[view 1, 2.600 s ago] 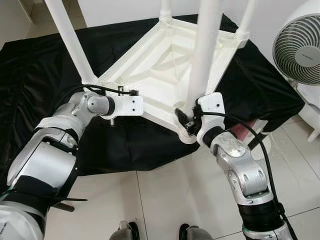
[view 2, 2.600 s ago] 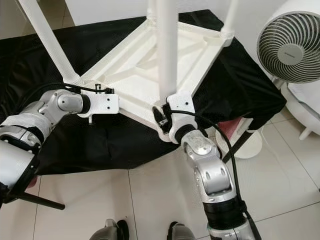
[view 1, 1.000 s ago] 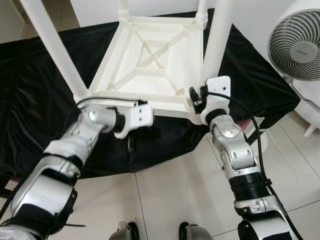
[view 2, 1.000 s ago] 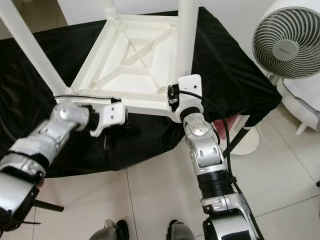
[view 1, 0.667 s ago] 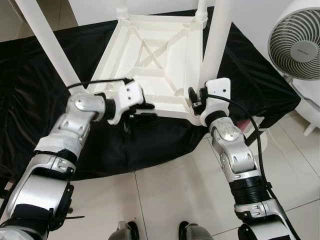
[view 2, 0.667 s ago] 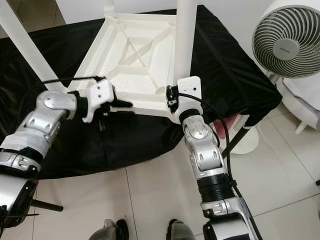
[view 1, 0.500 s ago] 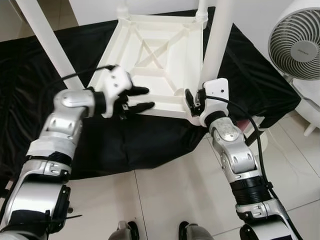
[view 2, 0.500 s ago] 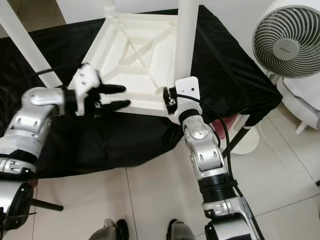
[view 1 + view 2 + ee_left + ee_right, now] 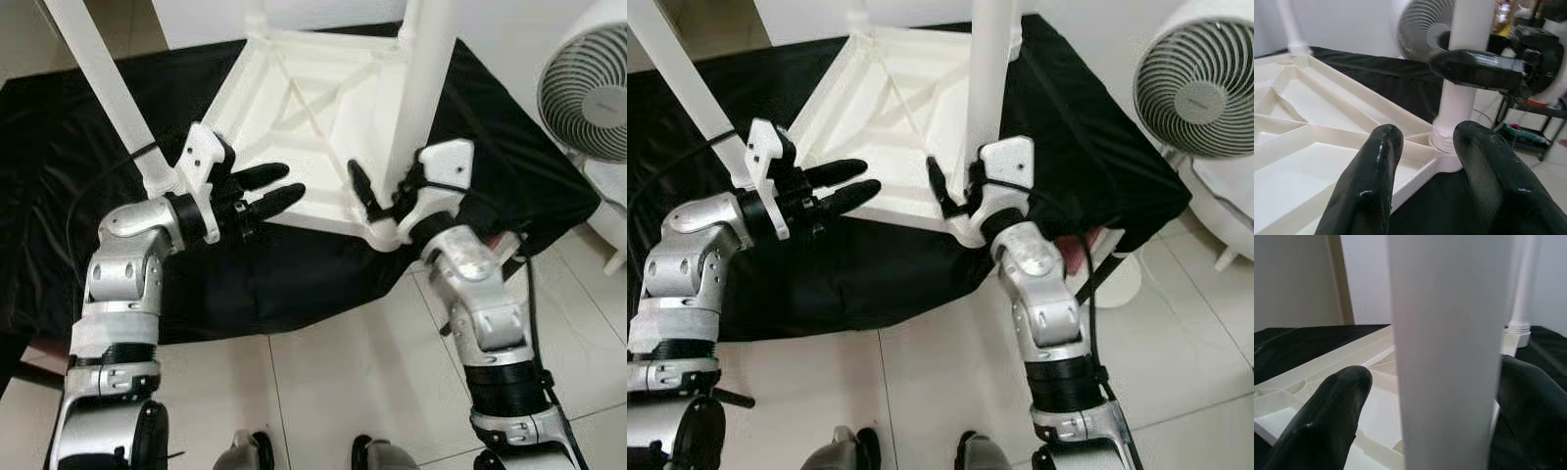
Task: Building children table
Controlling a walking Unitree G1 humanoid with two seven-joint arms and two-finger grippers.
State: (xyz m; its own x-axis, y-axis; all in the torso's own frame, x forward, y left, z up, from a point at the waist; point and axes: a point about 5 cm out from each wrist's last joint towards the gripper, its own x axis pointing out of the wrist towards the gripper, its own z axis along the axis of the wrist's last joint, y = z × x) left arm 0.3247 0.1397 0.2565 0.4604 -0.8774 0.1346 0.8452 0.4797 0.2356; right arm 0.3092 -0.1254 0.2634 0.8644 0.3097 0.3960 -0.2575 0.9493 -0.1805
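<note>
Upturned white plastic children's table (image 9: 294,108) lying underside-up on a black cloth-covered surface (image 9: 59,196), legs pointing up. Probably light and stiff, though smooth and slippery; best taken by the ribbed frame edge or low on a leg. Left gripper (image 9: 277,191) hovering just off the near rim, fingers apart, holding nothing. Right gripper (image 9: 955,191) straddling the near white round leg (image 9: 985,88), fingers spread either side; contact hard to judge. Leg tops cut off. White fan (image 9: 1200,93) nearby.

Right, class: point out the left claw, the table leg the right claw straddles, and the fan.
left claw (image 9: 286,188), left eye view, between its fingertips
table leg (image 9: 423,88), left eye view, mid-shaft
fan (image 9: 1200,98), right eye view, grille centre
</note>
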